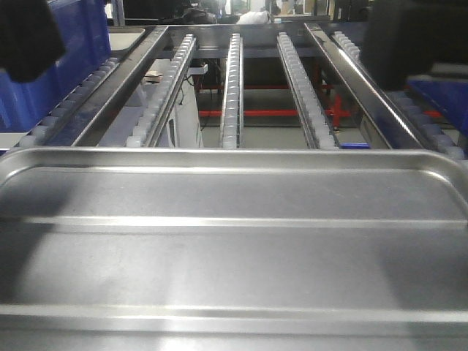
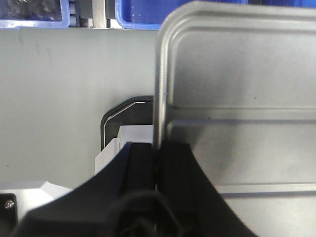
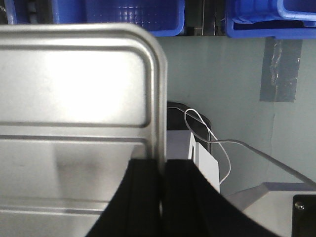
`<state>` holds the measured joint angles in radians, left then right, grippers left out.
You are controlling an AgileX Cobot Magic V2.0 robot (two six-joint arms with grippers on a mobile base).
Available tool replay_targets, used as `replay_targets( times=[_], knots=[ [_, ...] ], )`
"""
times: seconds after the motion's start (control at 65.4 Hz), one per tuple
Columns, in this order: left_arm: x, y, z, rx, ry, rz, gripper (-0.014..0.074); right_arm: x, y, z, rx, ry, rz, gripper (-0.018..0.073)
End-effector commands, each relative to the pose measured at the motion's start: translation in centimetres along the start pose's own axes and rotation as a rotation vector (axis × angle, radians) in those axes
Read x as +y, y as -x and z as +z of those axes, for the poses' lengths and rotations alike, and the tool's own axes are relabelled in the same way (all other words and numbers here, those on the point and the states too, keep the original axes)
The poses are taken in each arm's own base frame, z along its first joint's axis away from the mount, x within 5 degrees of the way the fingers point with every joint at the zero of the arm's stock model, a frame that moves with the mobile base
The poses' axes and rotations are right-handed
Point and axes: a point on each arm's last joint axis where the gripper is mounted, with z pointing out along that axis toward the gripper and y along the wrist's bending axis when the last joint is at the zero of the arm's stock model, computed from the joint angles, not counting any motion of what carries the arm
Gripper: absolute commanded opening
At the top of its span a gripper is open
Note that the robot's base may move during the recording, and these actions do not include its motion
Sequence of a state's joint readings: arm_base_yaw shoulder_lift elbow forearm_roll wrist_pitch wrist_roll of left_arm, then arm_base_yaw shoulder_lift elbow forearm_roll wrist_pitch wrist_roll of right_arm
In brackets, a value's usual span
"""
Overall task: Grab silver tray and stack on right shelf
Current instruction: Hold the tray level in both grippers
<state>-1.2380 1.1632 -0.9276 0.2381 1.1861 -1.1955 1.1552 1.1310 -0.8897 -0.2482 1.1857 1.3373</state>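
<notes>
Nearest the camera, the tray [image 1: 234, 241] filled the lower half of the front view. It was held roughly level in the air with its two long ridges running left to right. The left gripper [image 2: 158, 158] had its dark fingers closed on the raised rim of the left short edge, just near of the rounded corner. The right gripper [image 3: 162, 173] was pinched the same way on the right short edge, and both wrist views showed pale floor below the tray. It looked like thin pressed steel: stiff, fairly light and slick. The low rim was therefore the only real purchase (the flat base offered nothing to pinch). A grip on each end seemed the right choice, since one pinch alone would probably let the tray pivot or slide out. Just beyond its far rim lay the shelf [image 1: 232, 88], its roller rows sloping away between steel rails. Whether the tray touched its near end could not be told. On those rollers a smooth tray would likely run freely. Blue bins [image 1: 44, 80] stood at far left.
</notes>
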Motion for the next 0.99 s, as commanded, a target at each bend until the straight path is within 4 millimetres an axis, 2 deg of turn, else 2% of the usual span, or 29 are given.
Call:
replay_targets(
  times=[0.0,0.428,0.979],
  knots=[
    [0.47,0.10,-1.08,-0.023,0.011,0.013,-0.0091,-0.47,0.66,-1.13,-0.056,-0.009,-0.004,0.0060],
    [1.33,-0.23,-1.13,0.015,0.106,0.011,-0.0091,-0.60,0.63,-1.13,-0.053,-0.023,-0.004,0.0060],
    [1.33,-0.23,-1.13,0.015,0.106,0.011,-0.0091,-0.60,0.63,-1.13,-0.053,-0.023,-0.004,0.0060]
  ],
)
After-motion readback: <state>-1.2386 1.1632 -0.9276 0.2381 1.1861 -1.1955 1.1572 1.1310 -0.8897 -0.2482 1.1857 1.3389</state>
